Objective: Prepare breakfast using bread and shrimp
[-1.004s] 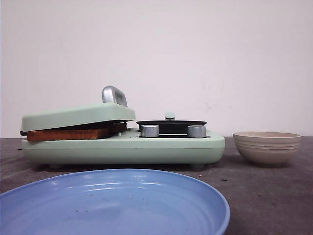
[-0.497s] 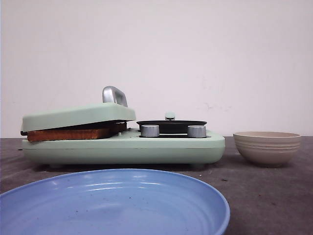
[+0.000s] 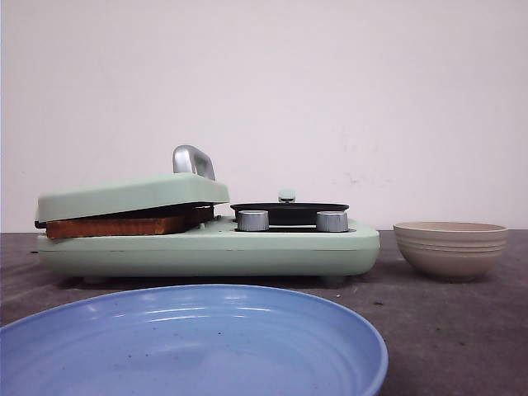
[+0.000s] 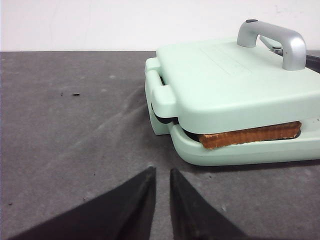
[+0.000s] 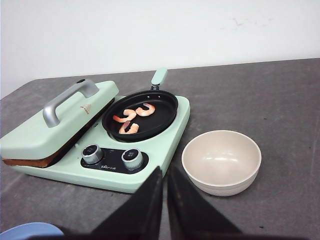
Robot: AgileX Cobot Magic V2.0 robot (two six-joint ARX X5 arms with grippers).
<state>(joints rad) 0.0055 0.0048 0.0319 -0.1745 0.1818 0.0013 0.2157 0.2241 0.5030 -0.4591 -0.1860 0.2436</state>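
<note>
Mint-green plastic forms the breakfast maker [image 3: 206,247], which stands on the dark grey surface [image 3: 462,330]. On its left half the hinged lid [image 3: 132,195] with a silver handle [image 3: 192,160] rests tilted on the bread [image 3: 115,225], whose browned crust edge shows in the gap between lid and base; the lid does not close flat. The left gripper [image 4: 161,200] is low over the surface near the lid's hinge end, its black jaws nearly together and holding nothing. On the right half of the appliance a small black frying pan [image 5: 141,116] holds three pink shrimp [image 5: 132,117], with two silver knobs [image 5: 112,156] in front of it. The right gripper [image 5: 165,200] has its jaws almost together, empty. Just beside the appliance on the right stands a beige bowl [image 3: 450,247]. Nearest the front camera lies a blue plate [image 3: 247,330].
</note>
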